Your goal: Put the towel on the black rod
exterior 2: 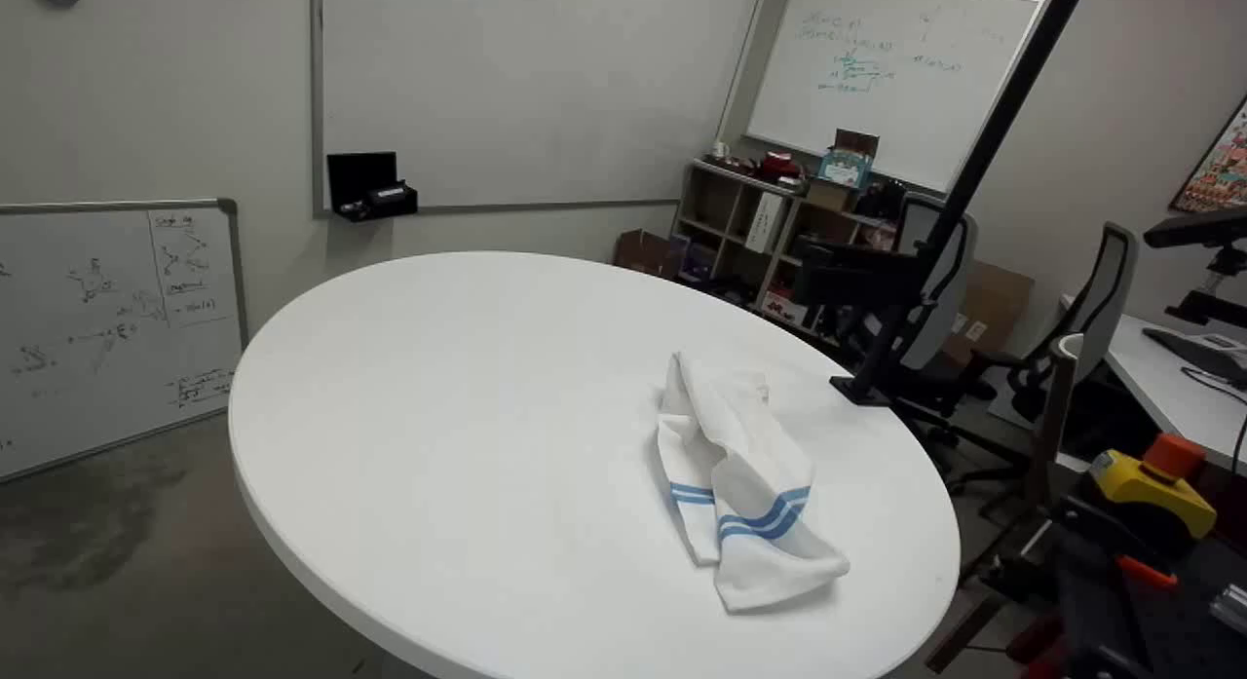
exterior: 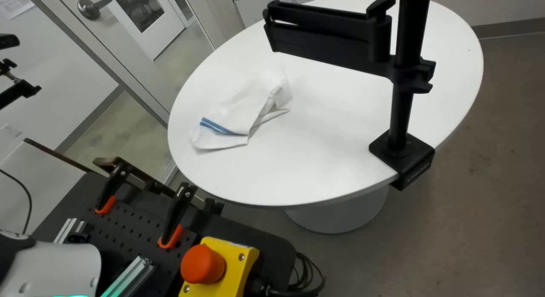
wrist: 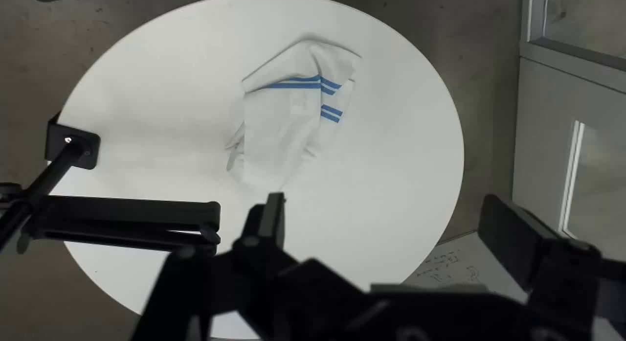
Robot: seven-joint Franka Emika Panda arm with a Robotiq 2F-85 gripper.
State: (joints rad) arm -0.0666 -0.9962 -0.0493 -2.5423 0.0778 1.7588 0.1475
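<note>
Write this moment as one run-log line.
blue-striped towel: rumpled on white table | black rod: bare | jaws: open, empty | hanging: not yet done

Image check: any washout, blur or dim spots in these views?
In an exterior view, the upper part of the towel nearly washes out against the white table; in an exterior view, the floor at lower left is dim; in the wrist view, the pincer looks dark and soft-edged, the blue stripes clear.
</note>
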